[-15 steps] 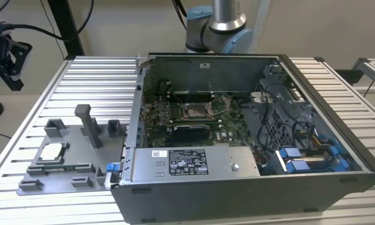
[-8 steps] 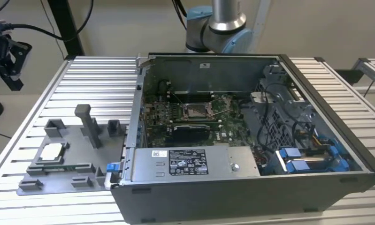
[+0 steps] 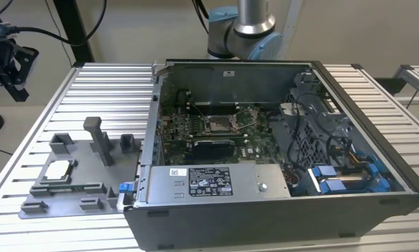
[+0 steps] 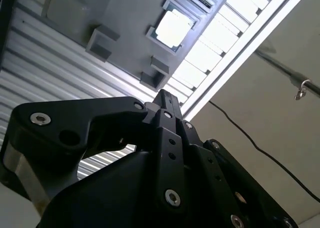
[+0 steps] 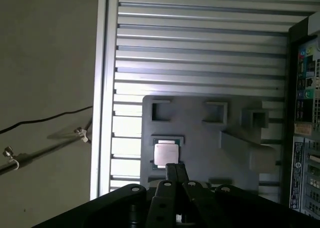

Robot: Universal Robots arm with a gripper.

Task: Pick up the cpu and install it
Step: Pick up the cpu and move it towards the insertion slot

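Observation:
The cpu [image 3: 57, 170] is a small silvery-white square chip lying flat in a recess of the grey fixture plate [image 3: 79, 185], on the exterior view's left beside the open computer case [image 3: 279, 157]. It also appears in both wrist views, as the cpu [image 5: 166, 154] and the cpu [image 4: 173, 28]. My gripper [image 5: 176, 171] hangs well above the plate, with its black fingers pressed together, holding nothing. Its tips are high up and off to the chip's side. The motherboard socket [image 3: 219, 124] sits framed in metal in the middle of the case.
The fixture plate [image 5: 200, 133] carries a tall grey post [image 3: 98, 139] and several low blocks around the chip. The slatted metal table [image 3: 104, 94] ends at an edge past the plate, with floor and a cable [image 5: 45, 120] beyond. Blue connectors [image 3: 342, 178] crowd the case's right side.

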